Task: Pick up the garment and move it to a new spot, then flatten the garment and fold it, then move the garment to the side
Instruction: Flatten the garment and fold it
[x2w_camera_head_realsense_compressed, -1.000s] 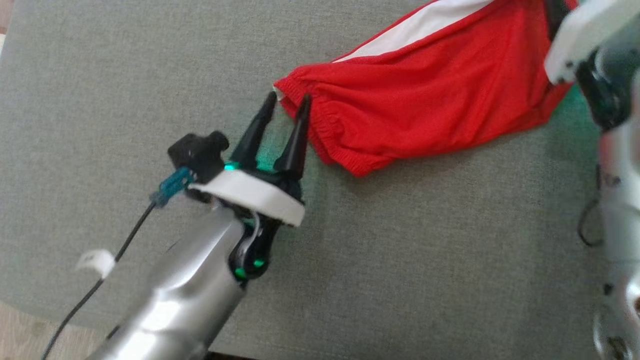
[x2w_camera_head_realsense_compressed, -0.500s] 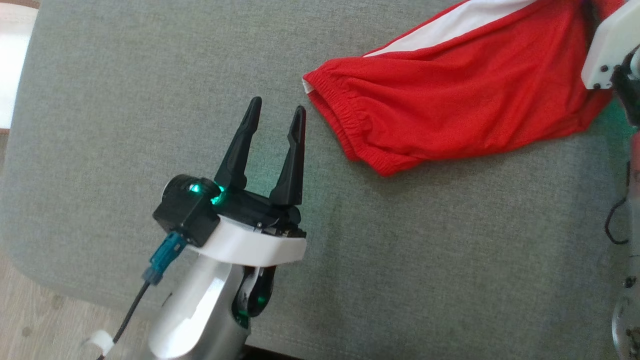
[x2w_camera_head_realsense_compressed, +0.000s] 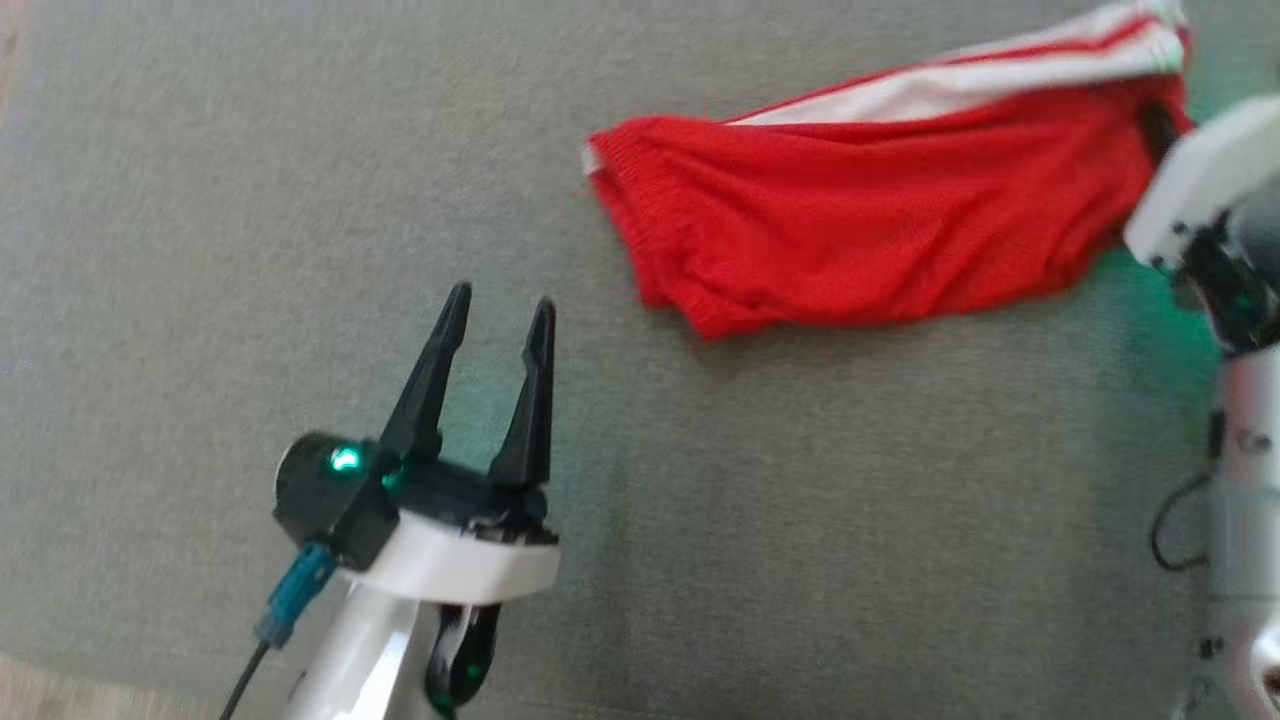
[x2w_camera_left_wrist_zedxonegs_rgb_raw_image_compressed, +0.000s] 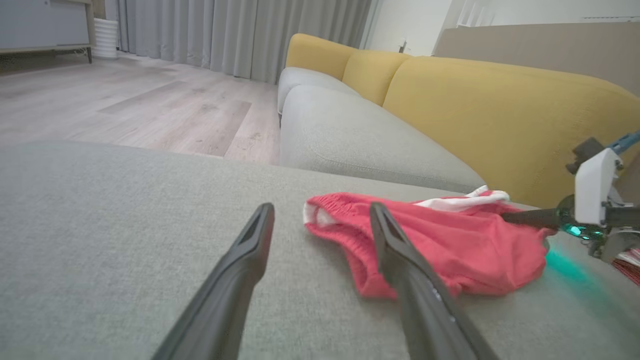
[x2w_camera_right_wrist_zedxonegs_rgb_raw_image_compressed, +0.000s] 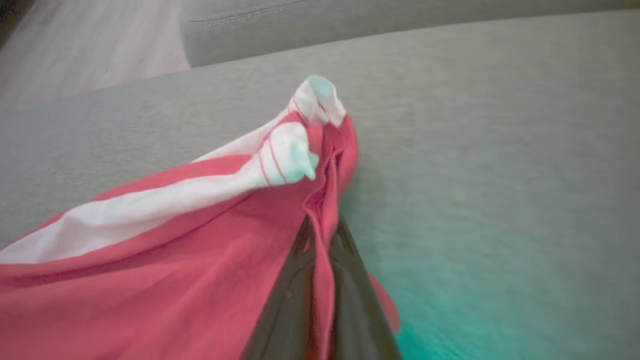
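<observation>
Garment: red shorts (x2w_camera_head_realsense_compressed: 860, 235) with a white side stripe, lying leg on leg at about 1 o'clock on the grey cushion (x2w_camera_head_realsense_compressed: 800, 520); elastic waistband end toward 9 o'clock, hem end toward 3 o'clock.
Right gripper (x2w_camera_right_wrist_zedxonegs_rgb_raw_image_compressed: 320, 260): fingers clenched on a pinch of red cloth at the hem end, seen running up between them in the right wrist view; a hold at one end probably serves to fold it over toward the waistband.
Left gripper (x2w_camera_head_realsense_compressed: 497, 330): fingers released, spread with nothing between them, hovering at about 7 o'clock, well apart from the waistband; they point toward 12 o'clock, but have drawn back from that end, so staying clear looks likely.
Stripe: bunches into a knot at the hem corner (x2w_camera_right_wrist_zedxonegs_rgb_raw_image_compressed: 310, 107), because the cloth is gathered toward the pinch.
Stage: likely folding, since the shorts are already laid leg on leg and the hem end is gripped.
Risk: a one-end hold may let the free waistband shift and twist.
</observation>
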